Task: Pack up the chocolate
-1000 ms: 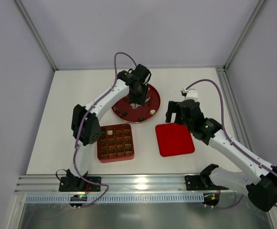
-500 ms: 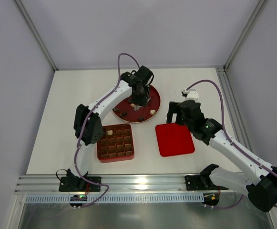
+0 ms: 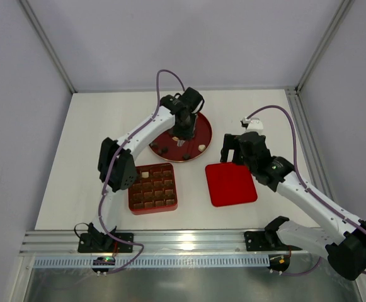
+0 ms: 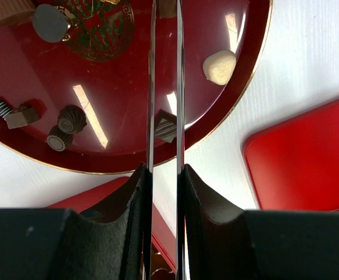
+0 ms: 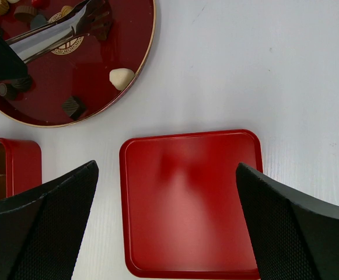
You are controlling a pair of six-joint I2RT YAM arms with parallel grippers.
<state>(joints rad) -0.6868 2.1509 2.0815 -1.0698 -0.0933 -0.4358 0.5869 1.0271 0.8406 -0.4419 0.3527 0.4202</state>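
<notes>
Several chocolate pieces lie on a round dark-red plate point(image 3: 201, 131): a cream one point(image 4: 219, 66), a dark square one point(image 4: 165, 125) and a ridged brown one point(image 4: 72, 118). My left gripper point(image 3: 184, 119) is shut on thin metal tweezers point(image 4: 151, 87) that point down over the plate; their tips reach a piece at the top edge of the left wrist view. The red grid tray point(image 3: 132, 189) holds a cream piece point(image 3: 145, 173) in its far row, second cell from the left; the other cells are empty. My right gripper point(image 5: 166, 168) is open and empty above the flat red lid point(image 5: 192, 204).
The lid point(image 3: 230, 184) lies right of the tray and in front of the plate. The plate point(image 5: 99, 70) and tray corner point(image 5: 17, 160) show in the right wrist view. White walls and metal posts enclose the table; a rail runs along its near edge.
My left gripper with the tweezers has closed a little further. The right arm has not moved.
</notes>
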